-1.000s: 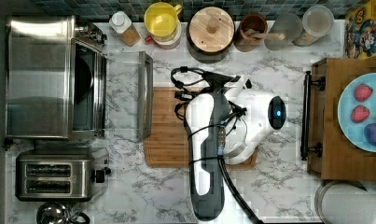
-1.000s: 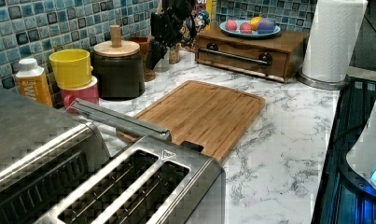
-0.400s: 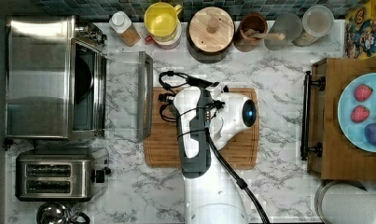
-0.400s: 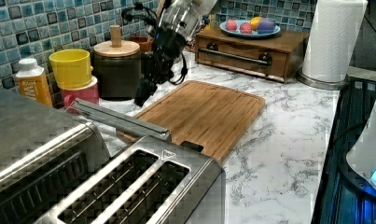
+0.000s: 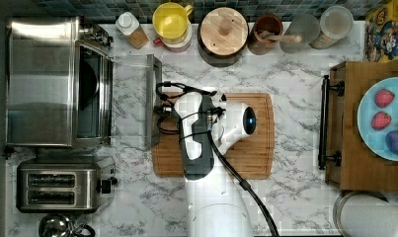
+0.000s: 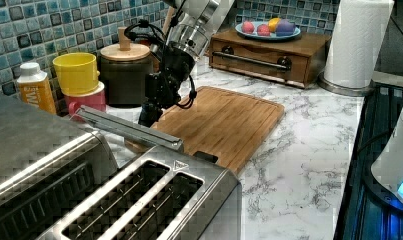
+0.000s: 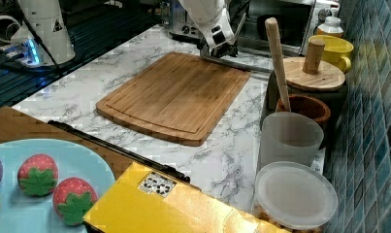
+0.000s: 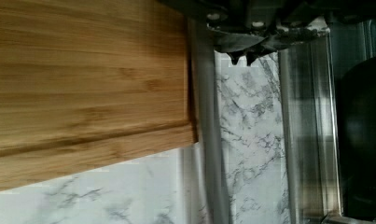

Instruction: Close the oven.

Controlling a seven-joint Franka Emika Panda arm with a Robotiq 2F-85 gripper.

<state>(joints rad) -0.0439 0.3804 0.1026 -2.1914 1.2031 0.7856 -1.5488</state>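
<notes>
The steel oven (image 5: 43,81) stands at the top view's left with its glass door (image 5: 130,98) folded down flat and the dark inside showing. The door's long bar handle (image 5: 153,98) lies along the cutting board's edge. My gripper (image 5: 163,109) hangs right beside that handle, on the board side. In the left view the gripper (image 6: 146,117) points down just behind the handle (image 6: 129,129). The wrist view has the fingertips (image 8: 233,57) close together, shut on nothing, above the glass between the handle (image 8: 209,140) and the door frame (image 8: 311,130).
A wooden cutting board (image 5: 246,148) lies under the arm. A two-slot toaster (image 5: 63,185) sits next to the oven. Jars, a yellow cup (image 5: 171,22) and a bottle line the tiled back wall. A wooden drawer box (image 5: 369,163) with a plate stands at the top view's right.
The arm has swung from over the cutting board toward the top view's left, bringing the gripper down beside the open door's handle. The oven door has not moved.
</notes>
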